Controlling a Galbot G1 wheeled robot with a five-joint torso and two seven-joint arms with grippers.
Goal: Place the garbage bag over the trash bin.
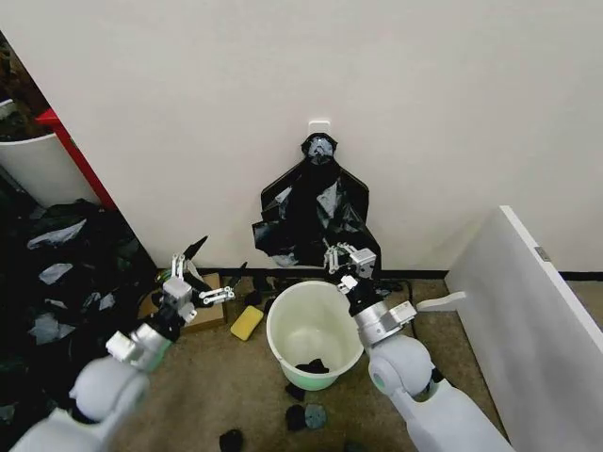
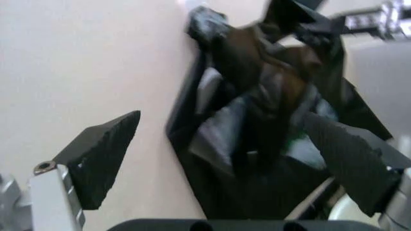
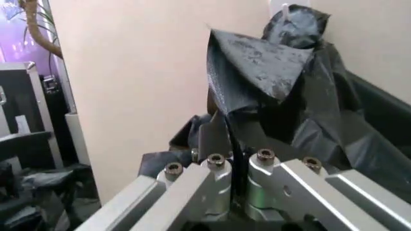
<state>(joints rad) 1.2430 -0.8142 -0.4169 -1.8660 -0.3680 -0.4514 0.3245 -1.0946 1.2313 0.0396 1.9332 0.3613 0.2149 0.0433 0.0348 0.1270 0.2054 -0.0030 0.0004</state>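
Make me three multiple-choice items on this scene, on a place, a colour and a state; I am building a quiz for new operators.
1. Where does the trash bin stand?
A. on a table
B. on the floor near the wall
C. on a shelf

2. What colour is the flat pad lying beside the bin?
A. yellow
B. red
C. blue

3. How are the left gripper's fingers?
A. shut on the bin's rim
B. shut on the pad
C. open, holding nothing

Answers:
1 B: the trash bin sits on the floor under the hung black bundle, where the right gripper pinches the garbage bag.
2 A: the pad is yellow.
3 C: the left gripper is spread in free air.
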